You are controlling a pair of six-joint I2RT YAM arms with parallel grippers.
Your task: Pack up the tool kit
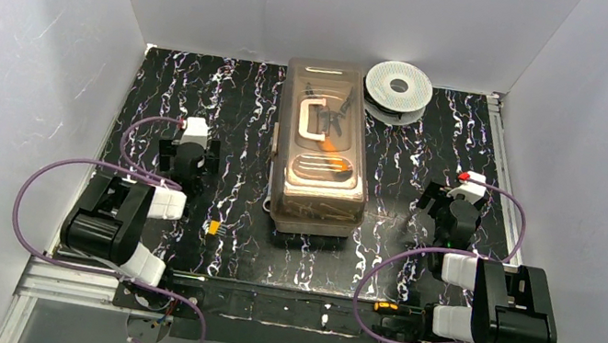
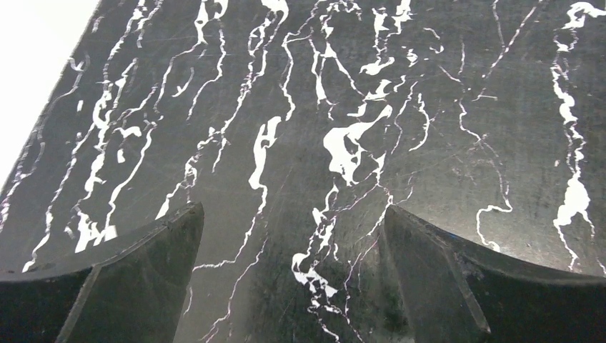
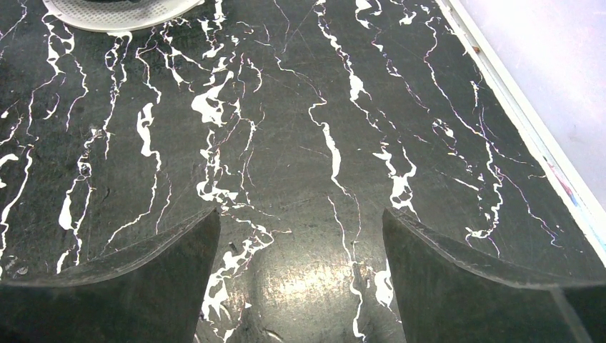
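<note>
Top external, rounded translucent smoky-brown toolbox [image 1: 322, 151], black marbled table [image 1: 202, 89], left tool [image 2: 291, 214] and right tool [image 3: 300, 214] spread apart.

Tools [image 1: 333, 151] inside smoky toolbox [image 1: 318, 204]: blurry, just an orange bit + dark shapes, can't tell which is which. Small yellow thing [image 1: 213, 227] on table, left of toolbox's near-left corner: too small to ID. Spool [image 3: 118, 11] cut off by top edge, rt wrist view.
</note>
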